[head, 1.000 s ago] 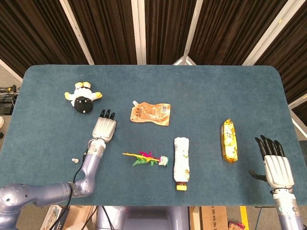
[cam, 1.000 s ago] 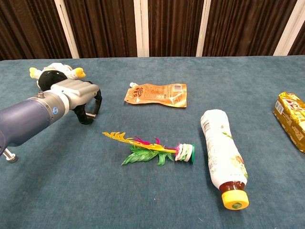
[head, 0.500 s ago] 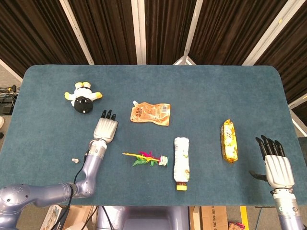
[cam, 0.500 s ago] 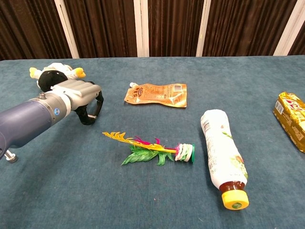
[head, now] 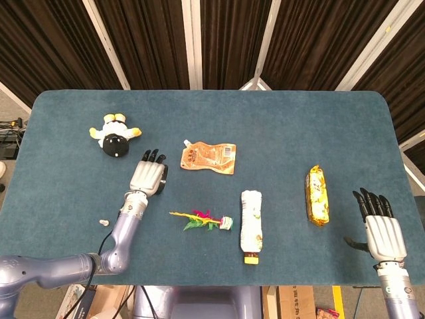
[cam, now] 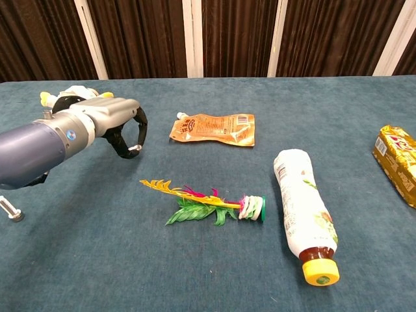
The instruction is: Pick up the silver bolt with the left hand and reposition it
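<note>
Since the earlier frames, the left hand [head: 149, 177] has risen slightly and shifted toward 1 o'clock, uncovering more of the silver bolt [cam: 11, 210] in the chest view; all objects lie where they were. Its fingers [cam: 133, 132] curve downward and apart, holding nothing. The teal table [head: 279, 126] carries every item. The right hand [head: 382, 226] hovers above the table's 4 o'clock corner, fingers extended and spread, empty. A white bottle with a yellow cap [head: 251, 222] lies at 5 o'clock from the table centre, cap toward the near edge. An orange spout pouch [head: 208, 157] lies flat near the centre, at 2 o'clock from the left hand. A gold snack packet [head: 317, 195] lies at 3 o'clock from the bottle. A plush toy [head: 114, 135] lies at 10 o'clock from the left hand. A feathered shuttlecock [head: 202, 220] lies at 9 o'clock from the bottle. The silver bolt rests on the table at 8 o'clock from the left hand, well apart from it.
</note>
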Robot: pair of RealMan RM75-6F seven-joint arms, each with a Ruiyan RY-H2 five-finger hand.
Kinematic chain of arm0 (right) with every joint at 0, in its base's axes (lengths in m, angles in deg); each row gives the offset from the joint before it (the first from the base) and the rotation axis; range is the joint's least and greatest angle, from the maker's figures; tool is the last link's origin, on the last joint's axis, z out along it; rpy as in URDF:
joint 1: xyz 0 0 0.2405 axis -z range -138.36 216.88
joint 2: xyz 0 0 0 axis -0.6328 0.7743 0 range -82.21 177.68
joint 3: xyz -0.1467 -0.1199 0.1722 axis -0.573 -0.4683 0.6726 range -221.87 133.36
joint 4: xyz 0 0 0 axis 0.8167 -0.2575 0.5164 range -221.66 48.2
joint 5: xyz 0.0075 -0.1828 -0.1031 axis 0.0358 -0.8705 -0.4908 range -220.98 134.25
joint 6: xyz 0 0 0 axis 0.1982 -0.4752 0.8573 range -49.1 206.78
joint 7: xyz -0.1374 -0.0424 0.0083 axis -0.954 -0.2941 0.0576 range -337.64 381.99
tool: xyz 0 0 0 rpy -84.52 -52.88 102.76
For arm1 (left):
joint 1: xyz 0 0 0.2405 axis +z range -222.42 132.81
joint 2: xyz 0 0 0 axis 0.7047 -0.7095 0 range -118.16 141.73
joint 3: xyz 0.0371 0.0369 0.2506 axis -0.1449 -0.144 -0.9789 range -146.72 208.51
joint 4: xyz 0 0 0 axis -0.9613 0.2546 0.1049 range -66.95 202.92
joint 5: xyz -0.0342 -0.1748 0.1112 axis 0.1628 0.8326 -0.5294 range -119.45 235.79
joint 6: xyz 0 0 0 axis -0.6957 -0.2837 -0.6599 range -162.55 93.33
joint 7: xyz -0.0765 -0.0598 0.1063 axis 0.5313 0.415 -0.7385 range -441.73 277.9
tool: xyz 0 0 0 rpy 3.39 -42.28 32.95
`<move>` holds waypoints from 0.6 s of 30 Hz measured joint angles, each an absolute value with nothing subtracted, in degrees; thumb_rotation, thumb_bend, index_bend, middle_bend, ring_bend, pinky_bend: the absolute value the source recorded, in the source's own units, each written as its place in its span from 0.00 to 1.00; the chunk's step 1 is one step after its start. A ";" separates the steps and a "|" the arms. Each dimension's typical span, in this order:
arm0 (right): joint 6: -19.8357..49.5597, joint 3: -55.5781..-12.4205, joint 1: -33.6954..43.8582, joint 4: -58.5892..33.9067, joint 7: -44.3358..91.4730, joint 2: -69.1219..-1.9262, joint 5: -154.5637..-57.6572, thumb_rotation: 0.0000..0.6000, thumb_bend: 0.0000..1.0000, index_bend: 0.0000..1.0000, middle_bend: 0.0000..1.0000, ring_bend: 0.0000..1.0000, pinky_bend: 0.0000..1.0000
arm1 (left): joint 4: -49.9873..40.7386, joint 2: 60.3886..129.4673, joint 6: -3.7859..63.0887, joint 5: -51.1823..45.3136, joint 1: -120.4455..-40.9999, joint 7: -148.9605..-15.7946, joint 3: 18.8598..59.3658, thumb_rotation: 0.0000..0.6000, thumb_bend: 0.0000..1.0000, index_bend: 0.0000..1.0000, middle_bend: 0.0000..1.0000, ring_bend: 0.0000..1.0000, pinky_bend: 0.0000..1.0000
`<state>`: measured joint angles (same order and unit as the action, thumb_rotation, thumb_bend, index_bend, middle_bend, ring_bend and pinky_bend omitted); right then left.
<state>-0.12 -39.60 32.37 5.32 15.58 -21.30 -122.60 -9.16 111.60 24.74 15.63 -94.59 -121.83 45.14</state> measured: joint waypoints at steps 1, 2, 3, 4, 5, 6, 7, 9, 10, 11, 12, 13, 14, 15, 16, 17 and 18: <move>-0.15 -39.61 32.38 5.36 15.54 -21.32 -122.61 1.00 0.11 0.08 0.07 0.06 0.00 | -9.68 111.19 24.45 15.38 -94.39 -120.64 45.40 1.00 0.53 0.56 0.16 0.00 0.00; -0.16 -39.62 32.38 5.38 15.50 -21.33 -122.61 1.00 0.11 0.08 0.07 0.06 0.00 | -10.35 110.61 23.99 15.07 -94.10 -119.04 45.73 1.00 0.53 0.56 0.16 0.00 0.00; -0.15 -39.64 32.38 5.40 15.46 -21.33 -122.62 1.00 0.11 0.08 0.07 0.06 0.00 | -10.83 110.15 23.57 14.85 -93.89 -117.89 45.96 1.00 0.53 0.56 0.16 0.00 0.00; -0.11 -39.66 32.38 5.41 15.44 -21.34 -122.60 1.00 0.11 0.08 0.07 0.06 0.00 | -11.30 109.67 23.10 14.66 -93.69 -116.83 46.16 1.00 0.53 0.56 0.16 0.00 0.00; -0.08 -39.66 32.37 5.41 15.44 -21.35 -122.56 1.00 0.11 0.08 0.07 0.06 0.00 | -11.71 109.26 22.64 14.50 -93.50 -115.88 46.35 1.00 0.53 0.56 0.16 0.00 0.00; -0.03 -39.66 32.36 5.41 15.43 -21.36 -122.51 1.00 0.11 0.08 0.07 0.06 0.00 | -12.13 108.81 22.11 14.29 -93.28 -114.70 46.59 1.00 0.53 0.56 0.16 0.00 0.00; 0.04 -39.66 32.34 5.41 15.42 -21.37 -122.46 1.00 0.11 0.08 0.07 0.06 0.00 | -12.37 108.52 21.75 14.14 -93.13 -113.89 46.74 1.00 0.53 0.56 0.16 0.00 0.00; 0.16 -39.66 32.31 5.40 15.41 -21.38 -122.37 1.00 0.11 0.08 0.07 0.06 0.00 | -12.73 108.06 21.09 13.70 -92.83 -112.09 47.03 1.00 0.53 0.56 0.16 0.00 0.00; 0.24 -39.66 32.29 5.40 15.41 -21.39 -122.29 1.00 0.11 0.08 0.07 0.06 0.00 | -12.80 107.93 20.84 13.48 -92.71 -111.29 47.14 1.00 0.53 0.56 0.16 0.00 0.00; 0.27 -39.64 32.27 5.40 15.42 -21.39 -122.24 1.00 0.11 0.08 0.07 0.06 0.00 | -12.90 107.80 20.51 13.23 -92.54 -110.15 47.31 1.00 0.53 0.56 0.16 0.00 0.00; 0.27 -39.63 32.26 5.41 15.40 -21.39 -122.23 1.00 0.11 0.08 0.07 0.06 0.00 | -12.98 107.74 20.26 13.06 -92.40 -109.19 47.45 1.00 0.54 0.56 0.16 0.00 0.00; 0.26 -39.61 32.26 5.40 15.38 -21.40 -122.21 1.00 0.11 0.08 0.07 0.06 0.00 | -13.07 107.70 19.99 12.93 -92.23 -108.11 47.63 1.00 0.54 0.56 0.16 0.00 0.00; 0.25 -39.61 32.26 5.40 15.37 -21.41 -122.20 1.00 0.11 0.08 0.07 0.06 0.00 | -13.16 107.65 19.70 12.80 -92.05 -106.94 47.81 1.00 0.54 0.56 0.16 0.00 0.00; 0.24 -39.61 32.27 5.40 15.38 -21.41 -122.19 1.00 0.11 0.08 0.07 0.06 0.00 | -13.31 107.59 19.22 12.72 -91.79 -105.30 48.10 1.00 0.54 0.56 0.16 0.00 0.00; 0.23 -39.60 32.28 5.41 15.37 -21.41 -122.16 1.00 0.11 0.08 0.07 0.06 0.00 | -13.42 107.52 18.76 12.71 -91.60 -104.00 48.32 1.00 0.54 0.56 0.16 0.00 0.00; 0.21 -39.59 32.28 5.43 15.37 -21.41 -122.14 1.00 0.11 0.08 0.07 0.06 0.00 | -13.54 107.40 18.04 12.68 -91.34 -102.28 48.59 1.00 0.54 0.56 0.16 0.00 0.00; 0.19 -39.58 32.29 5.42 15.36 -21.40 -122.11 1.00 0.11 0.08 0.07 0.06 0.00 | -13.60 107.27 17.38 12.66 -91.16 -101.03 48.76 1.00 0.54 0.56 0.16 0.00 0.00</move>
